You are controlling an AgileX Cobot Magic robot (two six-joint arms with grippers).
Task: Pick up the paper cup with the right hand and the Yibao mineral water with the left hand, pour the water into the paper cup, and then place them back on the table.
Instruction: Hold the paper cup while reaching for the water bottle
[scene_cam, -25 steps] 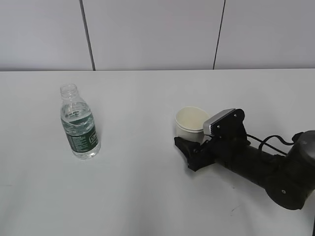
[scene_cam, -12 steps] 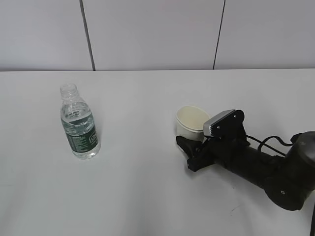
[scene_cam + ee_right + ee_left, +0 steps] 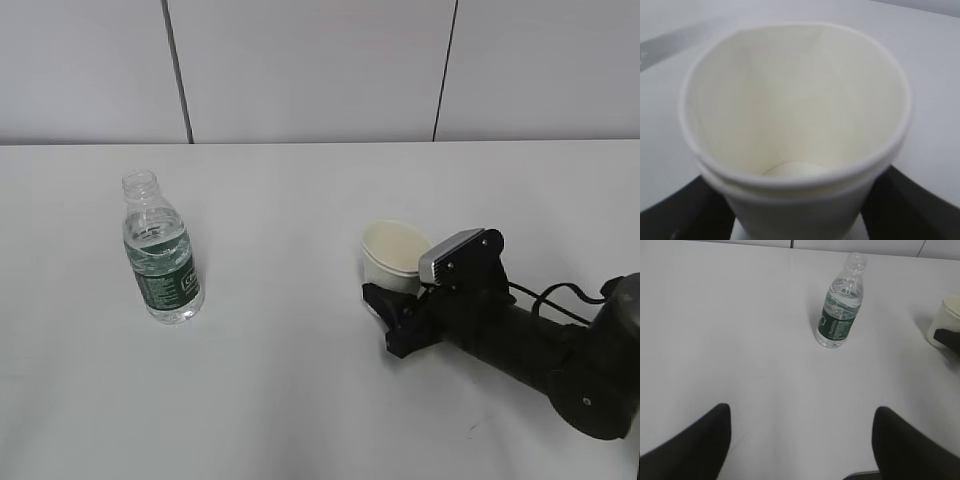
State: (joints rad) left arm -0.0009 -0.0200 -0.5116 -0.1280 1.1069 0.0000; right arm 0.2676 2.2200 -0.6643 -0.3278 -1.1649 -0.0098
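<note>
Paper cup (image 3: 393, 255) sits on the white desk (image 3: 300, 400), right of centre in the exterior view, upright or nearly so, mouth open to the camera. The right hand (image 3: 392, 318) reaches in low from the lower right, its grey module facing up just behind the cup. One black finger (image 3: 385, 303) lies along the cup's near-left side at the base; the other is hidden behind the cup.

Right wrist view: the cup (image 3: 797, 130) fills the frame, dead between the jaws. Dark finger surfaces show at both lower corners, one (image 3: 682, 212) left of the cup wall and one (image 3: 912, 202) right of it, each hard against the paper. The rim is pinched out of round, flattened toward an oval with a crease on the upper left. Jaws clenched on the cup. Cup interior looks dry, pale bottom disc visible. Whether the base rests on the desk cannot be told.

Yibao mineral water (image 3: 160, 250) stands upright on the desk's left side, well apart from the cup, no cap, water up to about the shoulder, dark green label low on the body.

Left wrist view: the bottle (image 3: 841, 302) is far ahead, beyond the left hand (image 3: 800, 440), nothing between its two black fingers (image 3: 695, 442) but bare desk. Those jaws are released, spread wide. The cup (image 3: 945, 322) shows at the right edge with a black finger across it.
</note>
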